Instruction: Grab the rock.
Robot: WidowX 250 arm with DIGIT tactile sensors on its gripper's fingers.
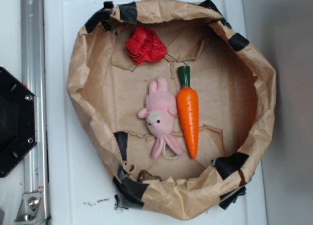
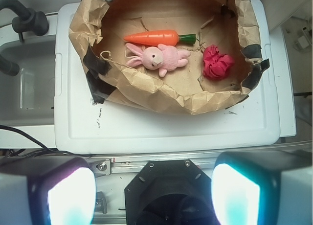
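The pincer [image 2: 154, 191] fills the bottom of the wrist view, its 2 pale fingers [image 2: 71, 195] spread wide apart with nothing between them; it hangs well back from all the objects, above a black mount [image 2: 166, 191] and a metal rail [image 2: 146, 159]. Beyond the rail, ahead of the pincer, lies the white counter [image 2: 161, 127], and on it sits a brown paper nest [image 2: 156, 95] with crumpled walls patched by black tape [image 2: 98, 71].

Inside the nest, straight ahead of the pincer, a pink plush bunny [image 2: 157, 57] lies on its side. Just past it, almost touching, lies an orange toy carrot [image 2: 154, 37] with its green top pointing to the pincer's right. Further right of the bunny and apart from it sits a red crumpled paper ball [image 2: 216, 62].

The rock [image 1: 149, 176] shows only in the exterior view: a small lumpy dark brown-grey stone on the nest floor, tucked against the wall beside a taped patch, apart from the bunny [image 1: 160, 116] and carrot [image 1: 189, 112] and on the opposite side of the nest from the red ball [image 1: 145, 45]. In the wrist view the nest's near wall hides it from the pincer. The pincer does not appear in the exterior view, where only the black mount [image 1: 14, 122] and the rail [image 1: 33, 107] sit off the counter's edge
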